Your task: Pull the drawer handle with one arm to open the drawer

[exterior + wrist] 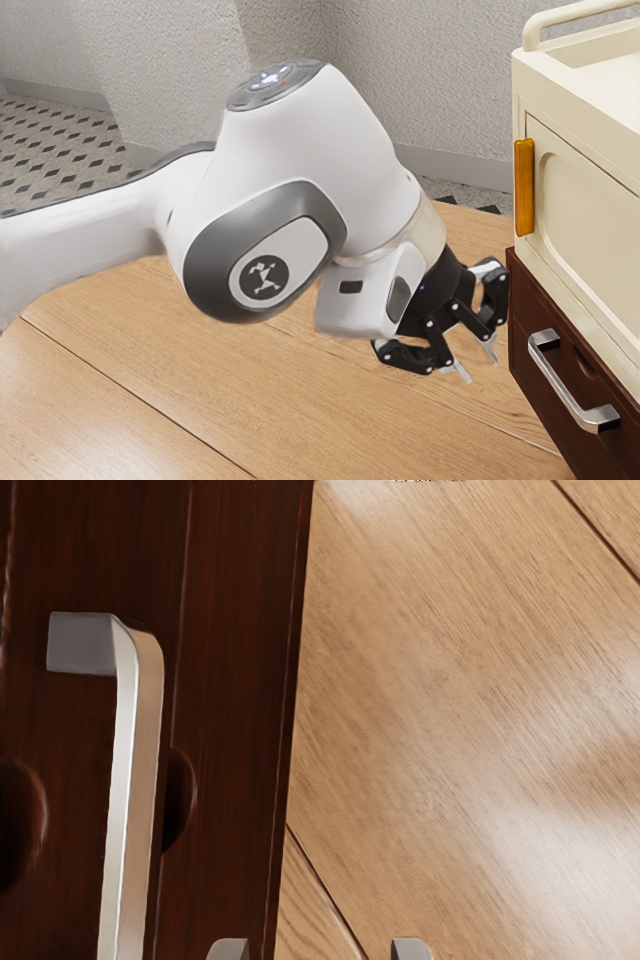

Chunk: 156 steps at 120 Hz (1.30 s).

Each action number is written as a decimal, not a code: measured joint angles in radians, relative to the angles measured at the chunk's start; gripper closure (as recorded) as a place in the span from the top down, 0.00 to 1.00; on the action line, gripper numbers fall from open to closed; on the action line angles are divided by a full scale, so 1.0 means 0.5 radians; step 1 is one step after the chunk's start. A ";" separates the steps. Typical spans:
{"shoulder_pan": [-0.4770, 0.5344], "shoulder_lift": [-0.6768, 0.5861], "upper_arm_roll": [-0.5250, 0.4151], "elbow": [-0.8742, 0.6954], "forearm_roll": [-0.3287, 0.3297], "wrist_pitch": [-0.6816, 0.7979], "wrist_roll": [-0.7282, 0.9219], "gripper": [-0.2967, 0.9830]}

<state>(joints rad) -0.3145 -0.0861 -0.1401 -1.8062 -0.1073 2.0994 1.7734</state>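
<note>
**W/ gripper [478, 368] open, not yet pulling**

Spread apart, clamped on nothing. Hanging near drawer handle [135, 780] but off it. Can see handle fixed to dark front of drawer [525, 300], apparently shut, under cream cabinet [590, 200]. Approach prob. part-done, est. only; TBD: align, grip, pull. Re contents: can't see inside drawer, nor behind cabinet door w/ orange handle [524, 187]. Can't ID anything stored, i.e. contents unk.

A shiny, square-cornered metal handle [562, 388] runs along the front of the shut dark-brown drawer [555, 315]
</note>
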 joint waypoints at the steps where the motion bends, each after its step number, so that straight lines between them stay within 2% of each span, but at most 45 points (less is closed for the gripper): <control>1: 0.000 0.005 0.000 0.004 -0.001 0.003 0.003 0.31; 36: 0.004 0.145 -0.039 0.108 -0.033 0.081 0.081 0.30; 74: -0.031 0.188 -0.059 0.109 -0.069 0.158 0.133 0.37; 96: -0.027 0.226 -0.094 0.109 -0.075 0.209 0.152 0.38; 126: -0.027 0.254 -0.099 0.100 -0.084 0.254 0.170 0.36; 156: 0.015 0.287 -0.100 0.084 -0.087 0.270 0.177 0.26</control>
<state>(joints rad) -0.3069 0.0576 -0.1901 -1.7642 -0.1506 2.2347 1.8620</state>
